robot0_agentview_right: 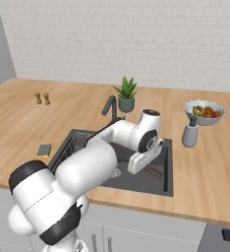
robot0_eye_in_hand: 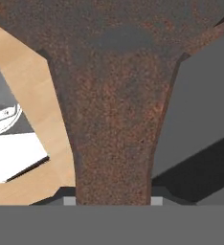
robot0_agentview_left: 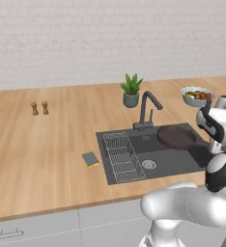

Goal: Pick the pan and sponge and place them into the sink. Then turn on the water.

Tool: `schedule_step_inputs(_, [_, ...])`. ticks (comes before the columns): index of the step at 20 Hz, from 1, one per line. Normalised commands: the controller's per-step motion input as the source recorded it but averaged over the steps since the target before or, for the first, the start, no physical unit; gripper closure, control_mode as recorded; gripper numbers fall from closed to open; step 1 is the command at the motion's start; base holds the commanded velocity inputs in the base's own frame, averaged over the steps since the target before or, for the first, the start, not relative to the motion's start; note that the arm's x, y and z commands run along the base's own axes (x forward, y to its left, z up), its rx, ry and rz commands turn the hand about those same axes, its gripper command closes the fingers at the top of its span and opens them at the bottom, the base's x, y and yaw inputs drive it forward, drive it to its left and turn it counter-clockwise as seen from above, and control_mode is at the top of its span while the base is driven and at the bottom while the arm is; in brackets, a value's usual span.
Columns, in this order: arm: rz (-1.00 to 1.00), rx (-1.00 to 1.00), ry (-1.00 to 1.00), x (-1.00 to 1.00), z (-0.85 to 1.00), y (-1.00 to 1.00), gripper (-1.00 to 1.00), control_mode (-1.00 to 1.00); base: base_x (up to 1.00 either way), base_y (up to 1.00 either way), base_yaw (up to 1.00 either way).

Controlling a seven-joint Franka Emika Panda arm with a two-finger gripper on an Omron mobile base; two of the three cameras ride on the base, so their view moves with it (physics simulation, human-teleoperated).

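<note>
Pan [robot0_agentview_left: 176, 137] first: it hangs over the right part of the sink [robot0_agentview_left: 129, 170], its round dark brown body level above the basin and clear of the floor as far as the left base view shows, its handle running off toward the arm. In the hand view the handle [robot0_eye_in_hand: 115, 143] runs straight up from between the fingertips, so the pincer [robot0_eye_in_hand: 113, 201] is pinching the pan by its handle, jaws pressed in against it; the pincer itself is largely hidden behind the white wrist in both base views. So the first carry looks about finished but not released: the pan is over the sink, not yet resting in it. The sponge [robot0_agentview_left: 90, 158] lies flat on the wooden counter [robot0_agentview_left: 37, 154] just beside the sink's left rim, untouched, grey-green face up with a yellow edge showing; in the right base view it sits at the same spot [robot0_agentview_right: 43, 149]. The wire rack [robot0_agentview_left: 122, 157] occupies the left part of the basin, and the drain [robot0_agentview_left: 149, 164] sits bare in the middle. No stream falls from the faucet [robot0_agentview_left: 148, 108], so the water is off. Judged from this, what remains is setting the pan down and letting go, fetching the sponge and dropping it in, then turning on the water.
</note>
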Motion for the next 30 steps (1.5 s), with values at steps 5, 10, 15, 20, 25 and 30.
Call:
schedule_step_inputs(5, [0.02, 0.00, -0.17, 0.62, -0.20, 0.15, 1.00, -1.00, 0.00, 0.00, 0.00])
schedule_step_inputs(10, [0.00, 0.00, -0.03, 0.67, -0.32, 0.15, 1.00, -1.00, 0.00, 0.00, 0.00])
schedule_step_inputs(15, [0.02, 0.01, 0.00, 0.59, -0.50, 0.00, 1.00, -1.00, 0.00, 0.00, 0.00])
schedule_step_inputs(20, [0.01, 0.03, 0.00, 0.40, -0.58, 0.00, 1.00, -1.00, 0.00, 0.00, 0.00])
schedule_step_inputs(25, [0.00, 0.04, 0.00, 0.39, -0.48, 0.00, 1.00, -1.00, 0.00, 0.00, 0.00])
schedule_step_inputs(30, [0.00, 0.01, 0.00, 0.45, -0.42, 0.05, 1.00, -1.00, 0.00, 0.00, 0.00])
